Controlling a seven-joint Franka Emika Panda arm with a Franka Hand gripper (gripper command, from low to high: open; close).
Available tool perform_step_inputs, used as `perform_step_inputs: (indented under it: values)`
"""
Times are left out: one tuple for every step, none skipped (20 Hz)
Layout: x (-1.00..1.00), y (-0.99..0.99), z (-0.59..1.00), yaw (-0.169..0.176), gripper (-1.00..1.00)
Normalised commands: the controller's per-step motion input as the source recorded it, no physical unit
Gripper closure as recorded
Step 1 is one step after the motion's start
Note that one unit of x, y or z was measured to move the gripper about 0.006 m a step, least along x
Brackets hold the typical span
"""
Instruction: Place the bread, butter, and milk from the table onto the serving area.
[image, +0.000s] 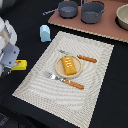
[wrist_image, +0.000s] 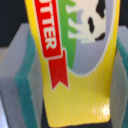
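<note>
The butter (image: 20, 64) is held up above the black table (image: 115, 100), at the exterior view's left, off the placemat. My gripper (image: 13, 64) is closed on it. In the wrist view the yellow butter pack (wrist_image: 80, 95) fills the space between my fingers (wrist_image: 20, 80), and the pads lie against both its long edges. The bread (image: 70, 65) rests on the round tan plate (image: 59, 70) in the middle of the serving area (image: 40, 87). The pale-blue milk carton (image: 45, 33) stands upright on the table just beyond the placemat's far left corner.
A fork (image: 54, 76) and a knife (image: 86, 58) with orange handles lie on the placemat beside the plate. A reddish-brown board (image: 107, 27) at the back holds two grey pots (image: 93, 11). A pale bowl (image: 123, 16) sits at the far right.
</note>
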Motion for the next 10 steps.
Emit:
perform_step_inputs:
  values:
    - [1.0,-0.06,1.0,0.0,1.0]
    - [1.0,-0.06,1.0,0.0,1.0]
    - [1.0,-0.08,0.98,0.0,1.0]
    - [1.0,-0.1,0.91,0.0,1.0]
    - [1.0,-0.14,0.8,-0.002,1.0]
    - [0.98,-0.18,0.71,-0.015,1.0]
    - [0.93,-0.22,0.54,-0.031,1.0]
    - [0.82,-0.28,0.37,-0.059,1.0]
    - [0.82,-0.28,0.36,-0.061,1.0]
    - [0.82,-0.28,0.35,-0.061,1.0]
